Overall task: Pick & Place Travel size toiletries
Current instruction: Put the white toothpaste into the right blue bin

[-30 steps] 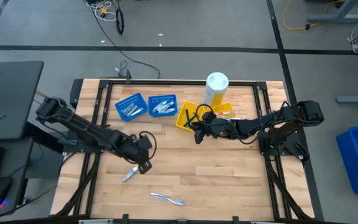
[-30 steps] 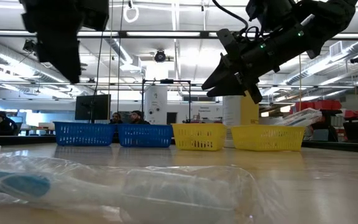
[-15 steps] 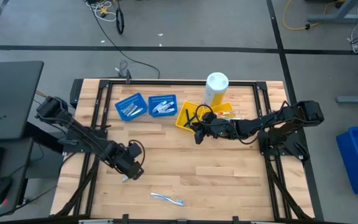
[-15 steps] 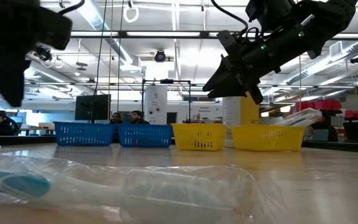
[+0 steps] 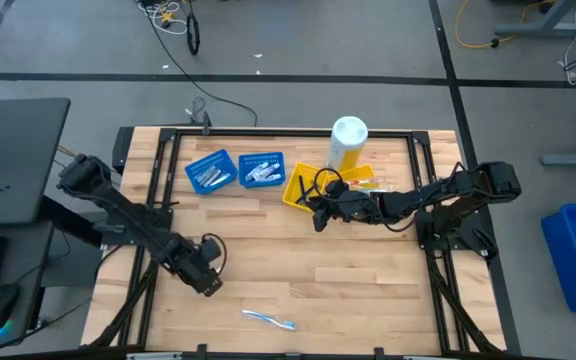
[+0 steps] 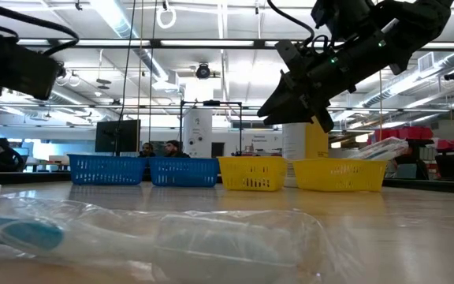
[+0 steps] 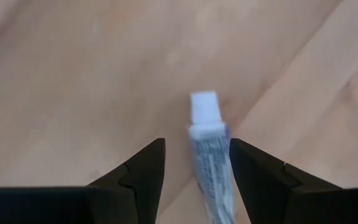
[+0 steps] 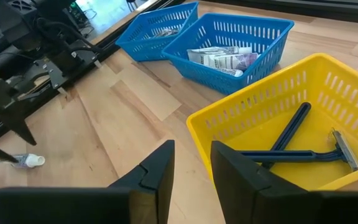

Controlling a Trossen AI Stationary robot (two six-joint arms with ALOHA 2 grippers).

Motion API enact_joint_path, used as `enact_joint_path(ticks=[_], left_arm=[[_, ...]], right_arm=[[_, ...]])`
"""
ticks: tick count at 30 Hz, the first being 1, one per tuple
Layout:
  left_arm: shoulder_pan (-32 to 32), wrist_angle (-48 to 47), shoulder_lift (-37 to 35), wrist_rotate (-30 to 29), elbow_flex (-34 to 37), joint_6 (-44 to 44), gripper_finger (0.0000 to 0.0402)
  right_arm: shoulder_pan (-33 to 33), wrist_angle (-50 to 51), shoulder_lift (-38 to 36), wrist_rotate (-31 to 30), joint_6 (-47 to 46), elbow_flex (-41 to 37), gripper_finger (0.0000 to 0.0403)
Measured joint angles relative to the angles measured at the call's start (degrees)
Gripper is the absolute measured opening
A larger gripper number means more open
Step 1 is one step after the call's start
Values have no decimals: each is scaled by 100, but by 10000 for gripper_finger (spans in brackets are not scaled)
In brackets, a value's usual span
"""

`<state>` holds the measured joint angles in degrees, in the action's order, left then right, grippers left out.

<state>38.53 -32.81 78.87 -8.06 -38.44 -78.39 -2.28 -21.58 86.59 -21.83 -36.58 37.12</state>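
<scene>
A small tube (image 7: 209, 155) with a white cap lies flat on the wooden table, near its left front. My left gripper (image 7: 197, 143) points down over it, open, one finger on each side of the tube; whether a finger touches it I cannot tell. In the high view this gripper (image 5: 208, 284) hides the tube. My right gripper (image 8: 192, 163) hangs open and holds nothing above the table, next to the yellow tray (image 8: 272, 93), which holds dark blue razors (image 8: 291, 134). A wrapped toothbrush (image 5: 268, 320) lies near the front edge.
Two blue trays (image 5: 209, 172) (image 5: 261, 170) with small toiletries stand at the back left. The yellow tray (image 5: 303, 187) and a tall yellow bottle with a white cap (image 5: 348, 140) stand at the back middle. Bare wood lies between the arms.
My left gripper has gone down and toward the table's near left, rolling at the wrist, and now stands over the tube, which has stayed where it lay.
</scene>
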Motion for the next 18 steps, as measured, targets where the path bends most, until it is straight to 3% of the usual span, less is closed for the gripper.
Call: enact_joint_path(ticks=[11, 18], left_arm=[[165, 297, 29, -174, 37, -204, 189], [194, 511, 678, 131, 1, -94, 187]], right_arm=[[13, 0, 0, -12, 0, -1, 107], [15, 34, 0, -12, 4, 0, 113]])
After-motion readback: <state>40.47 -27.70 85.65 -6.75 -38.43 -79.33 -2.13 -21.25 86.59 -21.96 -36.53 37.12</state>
